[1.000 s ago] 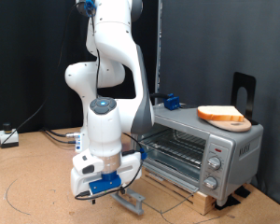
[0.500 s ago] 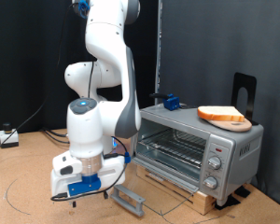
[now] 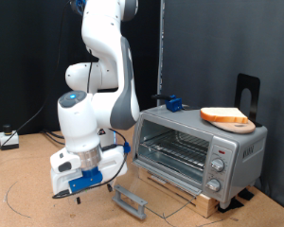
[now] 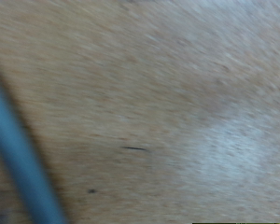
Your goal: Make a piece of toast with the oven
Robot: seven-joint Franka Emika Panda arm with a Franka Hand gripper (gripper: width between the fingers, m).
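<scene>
Swinging away from the boxy silver toaster oven [image 3: 201, 151] toward the exterior view's left, low over the wooden floor, with door [image 3: 131, 200] already dropped open. Gripper [image 3: 74, 189] wide open and empty. Orange-crusted square toast slice [image 3: 226, 116] resting on the round light-wood board [image 3: 231, 125] atop the oven.

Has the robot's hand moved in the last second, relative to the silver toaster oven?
Yes. In the exterior view the hand has swung toward the view's left, away from the boxy silver toaster oven, which has stayed put with its door down.
</scene>
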